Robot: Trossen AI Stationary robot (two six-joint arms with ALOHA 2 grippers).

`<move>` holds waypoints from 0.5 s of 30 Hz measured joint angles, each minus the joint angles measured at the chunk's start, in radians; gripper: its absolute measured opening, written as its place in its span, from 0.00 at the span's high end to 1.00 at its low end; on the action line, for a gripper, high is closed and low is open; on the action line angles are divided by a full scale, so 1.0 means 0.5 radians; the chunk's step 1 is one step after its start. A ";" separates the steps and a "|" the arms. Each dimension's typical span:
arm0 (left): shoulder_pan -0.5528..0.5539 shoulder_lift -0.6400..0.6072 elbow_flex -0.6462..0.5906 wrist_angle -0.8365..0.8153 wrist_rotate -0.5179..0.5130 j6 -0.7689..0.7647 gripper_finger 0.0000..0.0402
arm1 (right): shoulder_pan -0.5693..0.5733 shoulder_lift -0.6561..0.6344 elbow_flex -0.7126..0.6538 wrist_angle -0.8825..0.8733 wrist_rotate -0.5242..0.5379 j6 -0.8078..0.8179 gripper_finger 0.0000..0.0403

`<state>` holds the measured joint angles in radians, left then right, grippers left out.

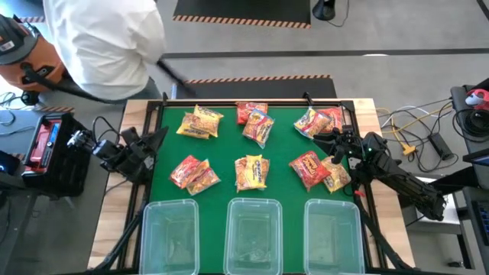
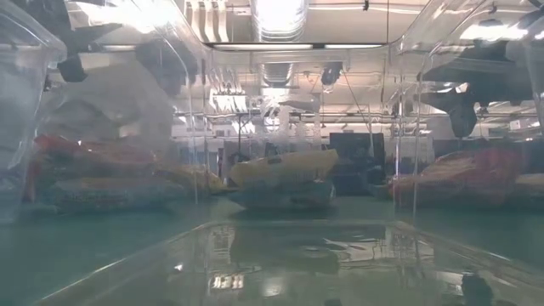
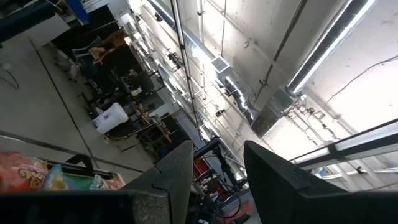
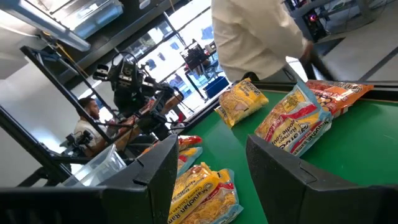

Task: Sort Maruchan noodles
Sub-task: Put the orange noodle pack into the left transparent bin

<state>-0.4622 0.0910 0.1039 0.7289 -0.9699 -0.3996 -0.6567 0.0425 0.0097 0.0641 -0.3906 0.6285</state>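
Clear plastic tubs (image 1: 172,233) all empty, so sorting not started: crinkly red and yellow Maruchan noodle packets (image 1: 252,171) lie scattered on green mat between parked left gripper (image 1: 150,147) and right gripper (image 1: 341,143), both part-open, holding nothing.

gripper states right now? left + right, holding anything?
Left gripper: open, empty, raised at the table's left edge.
Right gripper: open, empty, above the noodle packets on the right side.

Crinkly red, orange and yellow Maruchan noodles (image 1: 252,171) lie flat in six loose piles across the frame's middle, in two rows of three.
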 joint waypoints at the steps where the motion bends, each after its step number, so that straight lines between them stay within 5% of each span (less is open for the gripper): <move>1: 0.000 0.001 0.013 -0.020 0.001 0.004 0.68 | 0.000 0.000 0.000 0.000 0.000 0.000 0.56; 7: 0.000 0.001 0.186 -0.436 0.024 -0.042 0.68 | 0.000 0.000 -0.001 0.000 0.000 0.000 0.56; 15: 0.000 0.021 0.570 -1.618 0.026 -0.587 0.68 | 0.000 -0.001 -0.001 0.000 0.000 0.001 0.56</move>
<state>-0.4621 0.1017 0.3888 -0.0802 -0.9570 -0.6933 -0.6567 0.0422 0.0093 0.0642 -0.3905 0.6288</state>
